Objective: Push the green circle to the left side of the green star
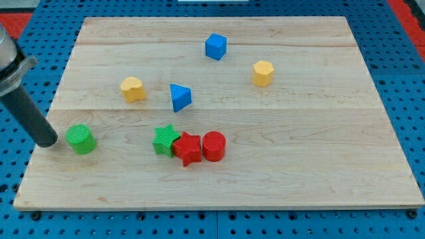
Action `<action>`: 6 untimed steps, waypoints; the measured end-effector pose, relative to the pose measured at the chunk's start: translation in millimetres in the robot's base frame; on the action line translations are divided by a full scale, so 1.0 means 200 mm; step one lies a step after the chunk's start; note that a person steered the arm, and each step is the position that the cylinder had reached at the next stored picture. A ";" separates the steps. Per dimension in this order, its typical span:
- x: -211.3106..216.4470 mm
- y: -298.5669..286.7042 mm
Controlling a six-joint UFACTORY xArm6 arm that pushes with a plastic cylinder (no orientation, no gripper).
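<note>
As the worktop (219, 179) is surveyed from the frame's top to its bottom, eight blocks can be counted on the pale wooden board.

Count by colour:
- Blue, two: a blue cube (216, 46) near the upper centre, and a blue triangle (179, 97) below it and slightly toward the frame's left.
- Yellow, two: one yellow block (263, 73), roughly hexagonal, at the upper right of centre, and a second yellow block (133, 88) at the left of centre, just left of the blue triangle but apart from it.
- Green, two: the green circle (81, 139) at the lower left, and the green star (165, 140) at the lower centre.
- Red, two: a red star (189, 149) and a red circle (214, 146).

The green star, red star and red circle form a tight row; each appears to touch its neighbour. The green circle stands well apart from that row, on the frame's left of the green star, with bare board between them.

The end effector is a plain dark rod with no jaws, so it has no opening and grasps nothing. It enters from the upper left corner of the frame and slopes down toward the right. Its lower end, my tip (48, 142), rests at the board's left edge, immediately left of the green circle. Whether the tip touches the circle cannot be determined; any gap is very narrow.
</note>
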State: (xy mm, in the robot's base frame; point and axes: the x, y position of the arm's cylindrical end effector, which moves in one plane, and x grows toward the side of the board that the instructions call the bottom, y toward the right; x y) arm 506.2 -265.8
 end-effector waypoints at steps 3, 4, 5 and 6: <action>0.19 0.30; 0.43 0.48; 0.26 0.68; 0.22 0.76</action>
